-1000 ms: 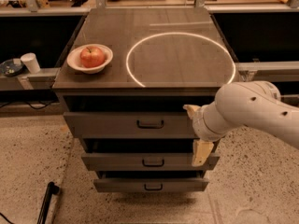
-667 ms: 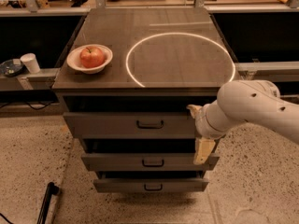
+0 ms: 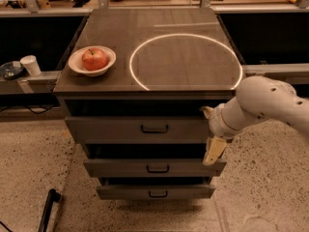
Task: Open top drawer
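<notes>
Where flat grey metal top drawer ends rightward | tool spread wide, empty

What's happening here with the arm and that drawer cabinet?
A one-armed robot is working on the top drawer of a grey cabinet. Its gripper sits at the right end of that drawer's front, fingers apart, well to the right of the black handle, which it is not holding. A bowl with an apple rests on the cabinet top.
</notes>
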### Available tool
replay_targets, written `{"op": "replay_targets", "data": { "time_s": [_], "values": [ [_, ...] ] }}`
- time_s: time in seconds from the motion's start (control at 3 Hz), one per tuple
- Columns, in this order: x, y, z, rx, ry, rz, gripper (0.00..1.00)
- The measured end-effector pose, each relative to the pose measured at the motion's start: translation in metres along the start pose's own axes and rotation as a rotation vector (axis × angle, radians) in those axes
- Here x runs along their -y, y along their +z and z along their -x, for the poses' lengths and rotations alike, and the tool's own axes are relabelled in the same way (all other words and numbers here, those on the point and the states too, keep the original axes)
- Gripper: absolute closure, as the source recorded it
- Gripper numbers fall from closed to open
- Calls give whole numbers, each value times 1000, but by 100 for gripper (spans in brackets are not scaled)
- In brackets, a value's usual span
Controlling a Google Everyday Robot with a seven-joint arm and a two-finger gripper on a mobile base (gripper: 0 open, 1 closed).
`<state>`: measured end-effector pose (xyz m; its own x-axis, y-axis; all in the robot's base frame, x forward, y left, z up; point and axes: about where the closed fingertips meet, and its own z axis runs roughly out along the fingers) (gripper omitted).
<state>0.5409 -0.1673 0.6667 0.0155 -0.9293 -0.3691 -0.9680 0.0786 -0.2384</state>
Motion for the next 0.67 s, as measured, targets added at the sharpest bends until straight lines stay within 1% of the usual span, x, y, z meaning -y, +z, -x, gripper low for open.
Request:
{"op": "replay_targets", "data": {
  "time_s": [0.33, 0.67],
  "values": [
    [1, 0, -1, 16, 14, 4, 0],
    [-4, 4, -1, 9, 25, 28, 0]
  ]
}}
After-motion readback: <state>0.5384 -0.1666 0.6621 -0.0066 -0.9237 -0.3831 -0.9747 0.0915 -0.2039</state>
